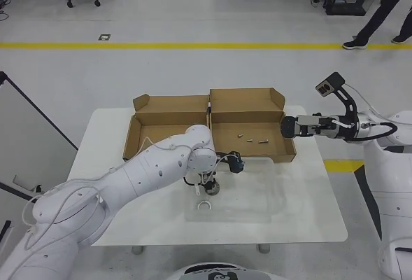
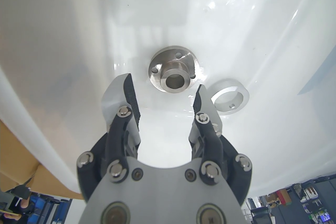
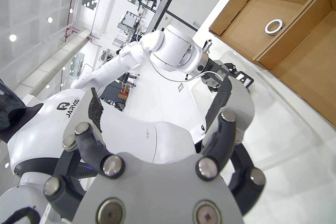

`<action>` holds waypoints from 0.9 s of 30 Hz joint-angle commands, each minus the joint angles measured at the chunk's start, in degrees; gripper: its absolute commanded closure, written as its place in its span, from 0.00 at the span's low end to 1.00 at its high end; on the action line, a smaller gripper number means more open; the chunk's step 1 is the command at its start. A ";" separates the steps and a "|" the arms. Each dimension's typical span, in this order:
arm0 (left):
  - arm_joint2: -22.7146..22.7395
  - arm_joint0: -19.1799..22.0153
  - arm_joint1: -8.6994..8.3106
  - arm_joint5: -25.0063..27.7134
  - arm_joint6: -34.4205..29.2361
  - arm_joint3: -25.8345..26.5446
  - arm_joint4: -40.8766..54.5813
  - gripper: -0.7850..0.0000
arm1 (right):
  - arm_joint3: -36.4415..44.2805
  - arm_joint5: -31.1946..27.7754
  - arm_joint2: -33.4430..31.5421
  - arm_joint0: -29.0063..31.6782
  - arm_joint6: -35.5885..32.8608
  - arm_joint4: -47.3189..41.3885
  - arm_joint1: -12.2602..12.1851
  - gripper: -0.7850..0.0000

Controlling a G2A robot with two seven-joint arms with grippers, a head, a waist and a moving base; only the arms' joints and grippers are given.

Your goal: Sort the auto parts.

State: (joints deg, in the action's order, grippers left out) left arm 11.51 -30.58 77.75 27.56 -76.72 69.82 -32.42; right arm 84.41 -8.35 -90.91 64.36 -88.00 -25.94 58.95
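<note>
Left arm (image 1: 143,175): runs from the near left toward the middle of the top view, elbow bent, wrist turned downward. Left gripper (image 2: 164,83): points straight down, jaws parted with a clear gap between them, nothing held. Ribbed black pads (image 2: 132,93) face each other, and both fingers look intact.

Right arm (image 1: 345,126): held out roughly level from the right side, forearm pointing left across the top view. Right gripper (image 3: 160,87): held sideways rather than down, jaws spread wide, nothing between them. Its wrist view shows the left arm's wrist farther off, beyond the fingers.
</note>
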 commanded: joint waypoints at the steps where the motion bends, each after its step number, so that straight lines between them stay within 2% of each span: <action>1: -0.15 0.02 0.26 0.15 0.15 -0.30 -0.06 0.47 | 0.00 0.00 0.00 0.00 0.00 0.00 0.00 0.00; 11: -1.39 0.41 1.31 0.75 0.75 -1.95 0.84 0.52 | 0.00 0.00 0.00 0.00 0.00 0.00 0.00 0.00; 27: -1.77 0.42 2.12 0.70 0.69 -3.35 0.95 0.53 | 0.00 0.00 0.00 0.00 0.00 0.00 0.00 0.00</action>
State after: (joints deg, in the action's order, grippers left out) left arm 9.74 -30.12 79.82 28.25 -76.04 66.50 -31.51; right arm 84.41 -8.35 -90.91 64.36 -88.00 -25.94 58.95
